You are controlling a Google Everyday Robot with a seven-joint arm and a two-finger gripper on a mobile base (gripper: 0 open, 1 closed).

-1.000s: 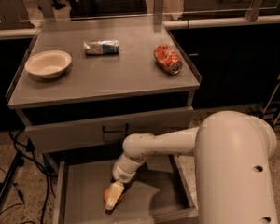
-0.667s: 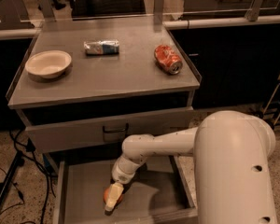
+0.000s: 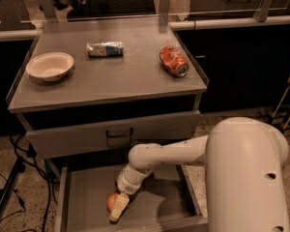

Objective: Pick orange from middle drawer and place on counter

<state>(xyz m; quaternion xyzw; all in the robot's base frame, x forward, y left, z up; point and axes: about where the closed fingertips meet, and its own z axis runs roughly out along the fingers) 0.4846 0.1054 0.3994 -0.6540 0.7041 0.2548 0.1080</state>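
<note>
The orange point(image 3: 111, 201) lies on the floor of the open middle drawer point(image 3: 159, 208), left of its centre. My gripper point(image 3: 118, 208) reaches down into the drawer from the white arm and sits right at the orange's right side, partly covering it. It is open and does not hold the fruit. The counter point(image 3: 125, 79) is the grey top of the cabinet above.
On the counter are a white bowl point(image 3: 50, 65) at the left, a blue-and-white packet point(image 3: 105, 49) at the back and a red-orange soda can point(image 3: 173, 61) on its side at the right. A closed drawer front with a loop handle point(image 3: 118, 135) overhangs the open drawer. Cables point(image 3: 9, 178) run over the floor at the left.
</note>
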